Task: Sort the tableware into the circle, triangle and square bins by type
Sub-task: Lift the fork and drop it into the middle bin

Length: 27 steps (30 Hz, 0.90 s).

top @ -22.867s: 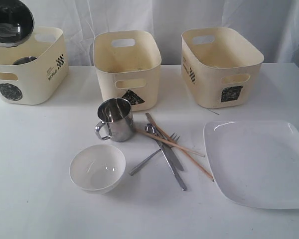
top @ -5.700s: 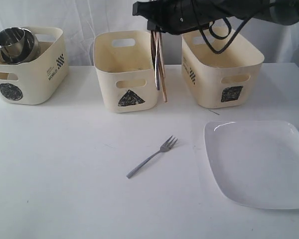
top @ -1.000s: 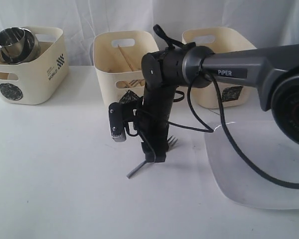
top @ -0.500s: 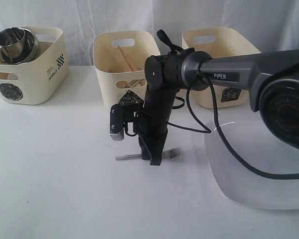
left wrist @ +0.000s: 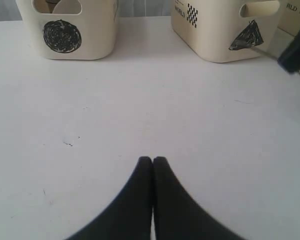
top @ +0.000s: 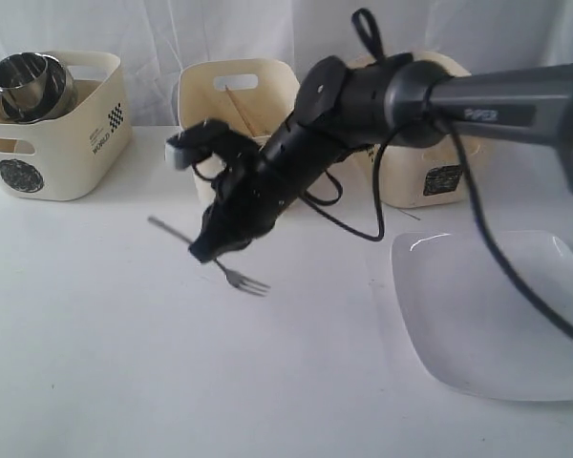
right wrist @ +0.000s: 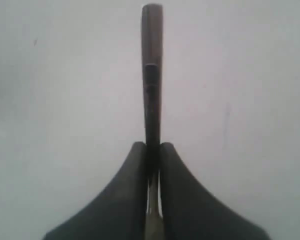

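My right gripper (top: 208,250) is shut on a steel fork (top: 241,278) and holds it in the air over the table's middle, handle to the left, tines low and right. In the right wrist view the fork handle (right wrist: 151,75) sticks out past the shut gripper (right wrist: 151,146). Steel mugs (top: 27,84) sit in the circle bin (top: 67,153). Wooden chopsticks (top: 241,113) lean inside the triangle bin (top: 267,91), whose sticker the arm hides. The square bin (top: 415,186) stands behind the arm. The white square plate (top: 497,315) lies at the right. My left gripper (left wrist: 152,160) is shut, empty, over bare table.
The right arm stretches from the upper right across the square and triangle bins. In the left wrist view the circle bin (left wrist: 65,35) and the triangle bin (left wrist: 225,35) stand beyond the gripper, and the dark tip of the right gripper (left wrist: 297,52) shows at the edge.
The right gripper has lifted the fork off the table and swung up and to the left with it, tilting over. The left gripper's earlier state is not shown.
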Tool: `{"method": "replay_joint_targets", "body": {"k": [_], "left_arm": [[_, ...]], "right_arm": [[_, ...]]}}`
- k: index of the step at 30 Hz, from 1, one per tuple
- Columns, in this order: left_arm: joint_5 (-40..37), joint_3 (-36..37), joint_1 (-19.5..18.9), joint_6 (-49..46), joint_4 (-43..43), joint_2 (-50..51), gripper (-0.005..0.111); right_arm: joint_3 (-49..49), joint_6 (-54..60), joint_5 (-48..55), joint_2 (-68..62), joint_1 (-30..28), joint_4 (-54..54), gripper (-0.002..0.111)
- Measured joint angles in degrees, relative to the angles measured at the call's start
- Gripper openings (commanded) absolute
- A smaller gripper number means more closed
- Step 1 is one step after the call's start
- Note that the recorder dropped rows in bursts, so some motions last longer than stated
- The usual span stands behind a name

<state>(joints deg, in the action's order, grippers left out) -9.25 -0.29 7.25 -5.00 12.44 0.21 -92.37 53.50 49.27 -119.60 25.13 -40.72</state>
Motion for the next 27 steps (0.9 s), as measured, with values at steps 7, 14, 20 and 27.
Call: {"method": "replay_joint_targets", "body": {"k": [7,14,20,27], "left_arm": [[0.0,0.0,0.0,0.0,0.0,0.0,0.0],[0.0,0.0,0.0,0.0,0.0,0.0,0.0],[0.0,0.0,0.0,0.0,0.0,0.0,0.0],[0.0,0.0,0.0,0.0,0.0,0.0,0.0]], "right_arm": [[9.2,-5.5,-21.7,10.5,-6.7,-10.1,0.0],[9.9,-5.4,-36.7,11.4,-10.2,-26.3,0.0],[1.5,-4.5,-36.6,6.2,-10.2,-28.3,0.0],[-8.7,-4.5,-36.6,-0.7,-10.2,-28.8,0.0]]}}
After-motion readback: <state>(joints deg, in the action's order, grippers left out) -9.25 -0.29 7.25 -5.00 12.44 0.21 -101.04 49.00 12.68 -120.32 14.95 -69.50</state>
